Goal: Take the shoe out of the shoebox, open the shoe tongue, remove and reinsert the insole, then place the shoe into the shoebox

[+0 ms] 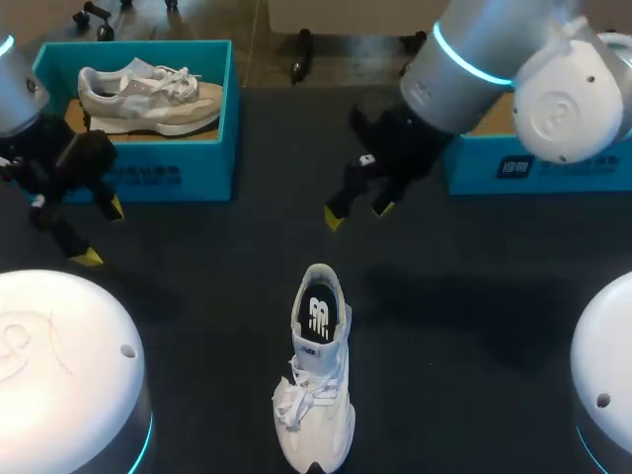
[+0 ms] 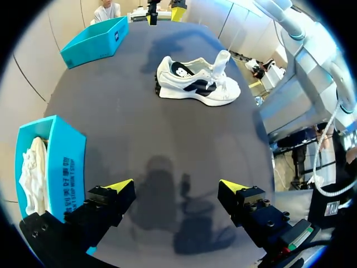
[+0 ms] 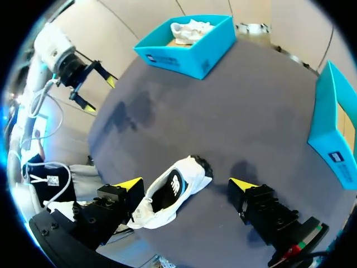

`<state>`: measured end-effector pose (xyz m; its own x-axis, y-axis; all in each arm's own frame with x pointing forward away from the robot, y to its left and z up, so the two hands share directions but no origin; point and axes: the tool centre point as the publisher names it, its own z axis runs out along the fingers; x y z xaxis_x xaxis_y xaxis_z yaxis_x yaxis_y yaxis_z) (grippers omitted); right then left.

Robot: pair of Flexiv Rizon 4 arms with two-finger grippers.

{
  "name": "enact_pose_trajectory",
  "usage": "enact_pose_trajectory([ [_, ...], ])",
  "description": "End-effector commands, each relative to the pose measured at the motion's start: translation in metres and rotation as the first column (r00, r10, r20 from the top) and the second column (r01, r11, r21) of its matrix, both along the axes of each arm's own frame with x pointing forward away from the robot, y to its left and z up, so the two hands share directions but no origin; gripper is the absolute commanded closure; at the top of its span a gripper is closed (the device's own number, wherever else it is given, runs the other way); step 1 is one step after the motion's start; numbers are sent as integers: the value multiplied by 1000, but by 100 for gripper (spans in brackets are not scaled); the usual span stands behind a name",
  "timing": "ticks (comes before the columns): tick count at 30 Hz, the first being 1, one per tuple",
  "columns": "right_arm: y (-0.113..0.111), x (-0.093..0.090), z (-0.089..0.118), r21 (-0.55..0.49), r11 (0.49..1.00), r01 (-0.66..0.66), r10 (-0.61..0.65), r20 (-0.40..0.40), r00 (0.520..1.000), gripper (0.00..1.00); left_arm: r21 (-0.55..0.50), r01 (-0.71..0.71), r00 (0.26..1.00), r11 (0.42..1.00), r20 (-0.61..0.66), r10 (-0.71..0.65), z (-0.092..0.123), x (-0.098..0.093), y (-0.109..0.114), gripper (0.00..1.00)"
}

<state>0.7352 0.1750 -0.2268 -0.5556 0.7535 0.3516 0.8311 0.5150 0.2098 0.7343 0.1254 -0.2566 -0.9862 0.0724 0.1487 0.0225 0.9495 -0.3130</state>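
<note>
Two grippers, both empty. Our left gripper (image 1: 102, 232) hangs released, fingers spread with nothing between them, just beside the blue shoebox (image 1: 168, 176) that holds a second shoe (image 1: 148, 94). Our right gripper (image 1: 358, 214) is likewise released, fingers apart above the bare counter (image 1: 474, 296).

The white shoe (image 1: 318, 370) stands upright on the counter, outside both boxes. From the right gripper it sits just ahead and below, in line with the gap between the fingers, untouched. From the left gripper it is well ahead and well apart. The tongue (image 2: 221, 58) stands up and the laces (image 1: 291, 400) lie slack. A dark insole (image 1: 318, 316) shows in the opening, seemingly seated, though we cannot tell whether its front lies flat.

The other shoebox (image 1: 553, 163) sits beyond the right arm, mostly hidden; we cannot see inside it.

Risks, as we judge them:
- A one-sided pinch on the soft collar could tip the white shoe over.
- Slack laces could snag on a finger and drag the white shoe when that gripper lifts away.
- A pinch that goes too deep could catch the insole and pull it out of place.
- The blue shoebox is already occupied, so returning the white shoe there would crowd it.
</note>
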Motion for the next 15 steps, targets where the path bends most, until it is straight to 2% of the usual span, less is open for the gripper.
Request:
enact_pose_trajectory([
  [1, 11, -5, 1, -130, 990, 56, -47, 66, 997, 0, 0, 19, 1000, 1000, -16, -19, 3, 8, 11, 0],
  [4, 17, -10, 4, -139, 986, 93, -80, 100, 992, 4, -13, 53, 999, 999, -4, -53, 6, 14, 19, 0],
  [10, 31, -24, 3, -123, 982, 141, -125, 131, 984, 39, -29, 162, 986, 986, 52, -160, 15, 32, 35, 0],
  [12, 36, -30, 0, -122, 981, 150, -134, 132, 982, 56, -30, 197, 979, 980, 64, -195, 20, 39, 40, 0],
  [13, 39, -33, -1, -117, 981, 157, -141, 136, 981, 73, -31, 205, 977, 978, 66, -202, 21, 42, 42, 0],
  [14, 42, -36, -2, -115, 980, 165, -149, 136, 979, 99, -32, 209, 976, 977, 69, -206, 23, 45, 44, 0],
  [15, 44, -38, -3, -118, 976, 181, -164, 137, 977, 100, -33, 226, 972, 974, 73, -223, 25, 47, 45, 0],
])
